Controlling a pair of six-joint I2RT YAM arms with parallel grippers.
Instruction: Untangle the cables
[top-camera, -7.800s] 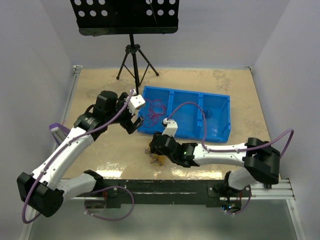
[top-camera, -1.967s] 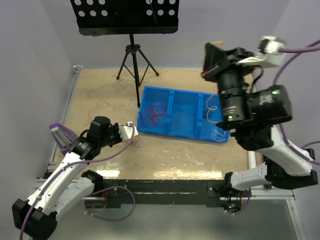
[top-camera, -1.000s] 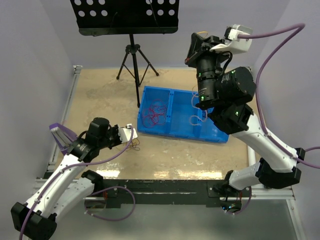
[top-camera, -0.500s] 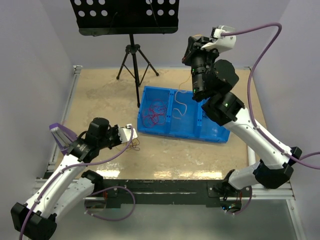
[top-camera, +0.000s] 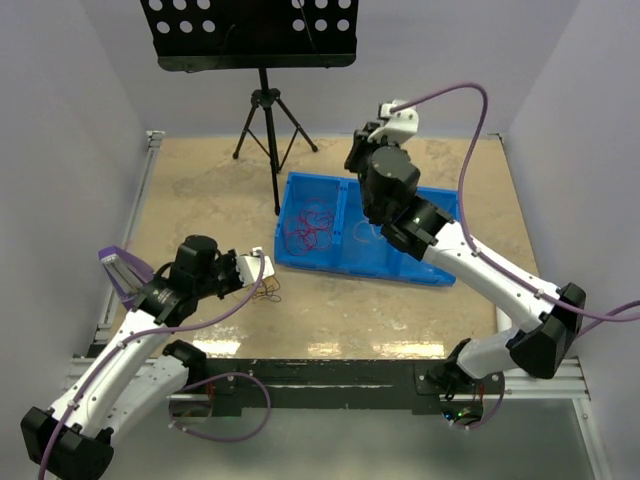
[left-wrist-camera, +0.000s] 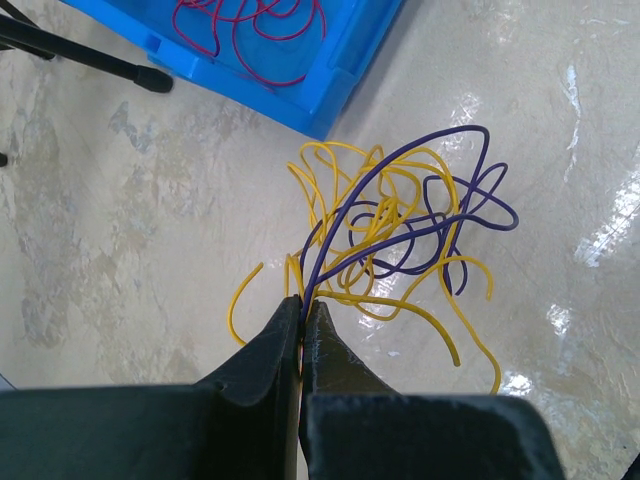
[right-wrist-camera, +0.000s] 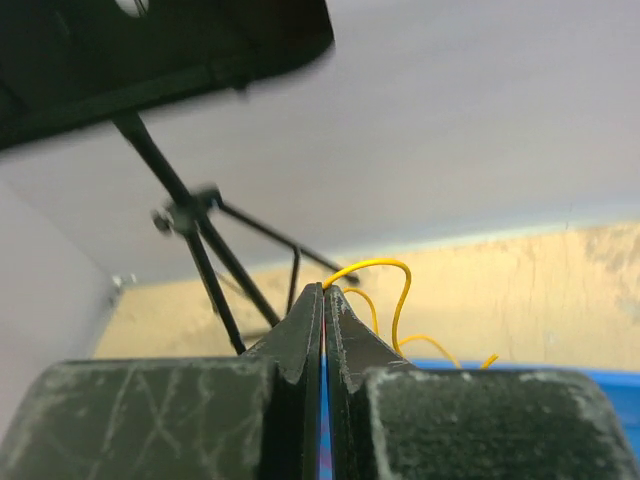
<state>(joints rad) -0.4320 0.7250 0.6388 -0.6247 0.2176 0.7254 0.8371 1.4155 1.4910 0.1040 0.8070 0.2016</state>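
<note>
- Yellow-and-purple tangle (left-wrist-camera: 392, 240): loose curly strands bunched over the table (top-camera: 200, 190), just off the near-left corner of the blue tray (left-wrist-camera: 330, 95). I can't tell if it rests on the surface or is lifted.
- My left gripper (left-wrist-camera: 303, 305) is pinched tight on that tangle. A purple strand and some yellow ones run straight into the closed tips.
- Red wires (top-camera: 310, 225): a separate curly bunch lying in the tray's left compartment, apart from both grippers.
- Yellow wire (right-wrist-camera: 398, 290): one thin strand arching out of my right gripper (right-wrist-camera: 323, 292). The fingers are clamped together on it, no gap showing.
- In the overhead view the right arm is raised above the tray, and a thin pale loop shows at the middle compartment. I can't tell if it touches the tray floor.
- Left arm sits low at the near-left of the table, well apart from the right one.
- Music stand (top-camera: 262, 95) at the far edge, behind the tray. Its tripod legs show past the right fingers.
</note>
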